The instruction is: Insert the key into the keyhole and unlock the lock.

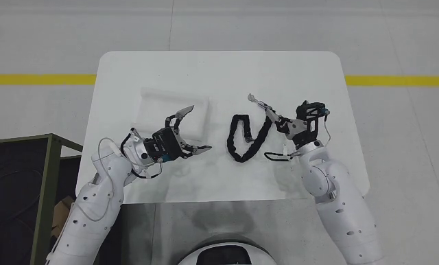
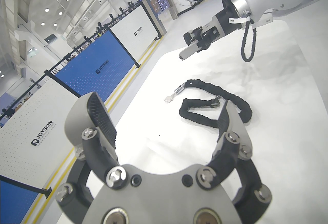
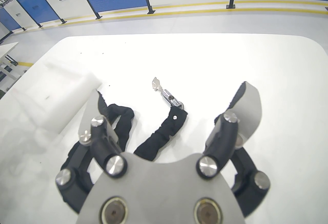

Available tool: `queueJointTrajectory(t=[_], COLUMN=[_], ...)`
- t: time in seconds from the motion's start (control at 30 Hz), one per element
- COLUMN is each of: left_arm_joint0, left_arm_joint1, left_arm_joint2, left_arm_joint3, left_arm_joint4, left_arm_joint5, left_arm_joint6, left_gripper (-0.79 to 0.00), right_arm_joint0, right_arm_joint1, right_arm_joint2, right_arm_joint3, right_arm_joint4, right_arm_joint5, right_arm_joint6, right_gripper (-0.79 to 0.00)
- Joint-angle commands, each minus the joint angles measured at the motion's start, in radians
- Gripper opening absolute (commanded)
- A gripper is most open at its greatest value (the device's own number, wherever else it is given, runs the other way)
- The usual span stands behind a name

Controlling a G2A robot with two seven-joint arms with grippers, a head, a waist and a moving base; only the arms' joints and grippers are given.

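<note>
Key at chain lock far end, well apart from surface edges; left claw, right claw wide open, empty.

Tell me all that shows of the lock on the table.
The lock is flexible, in a black cloth sleeve, lying slack in a loose curl on the white table. One end carries a shiny metal cylinder with the key sticking out of its tip; the other end, a small metal pin, lies free. The right gripper is open near the cylinder end, gripping nothing.
</note>
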Motion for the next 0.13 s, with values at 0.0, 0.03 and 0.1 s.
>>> queueJointTrajectory(t=[0.0, 0.03, 0.1], left_arm_joint0=[0.000, 0.000, 0.000], left_arm_joint1=[0.000, 0.000, 0.000], left_arm_joint2=[0.000, 0.000, 0.000], left_arm_joint3=[0.000, 0.000, 0.000], left_arm_joint4=[0.000, 0.000, 0.000], left_arm_joint5=[0.000, 0.000, 0.000], left_arm_joint6=[0.000, 0.000, 0.000], left_gripper=[0.000, 0.000, 0.000], right_arm_joint0=[0.000, 0.000, 0.000], right_arm_joint1=[0.000, 0.000, 0.000], right_arm_joint2=[0.000, 0.000, 0.000], right_arm_joint3=[0.000, 0.000, 0.000], right_arm_joint4=[0.000, 0.000, 0.000], right_arm_joint5=[0.000, 0.000, 0.000], right_arm_joint6=[0.000, 0.000, 0.000], right_gripper=[-0.001, -0.001, -0.001])
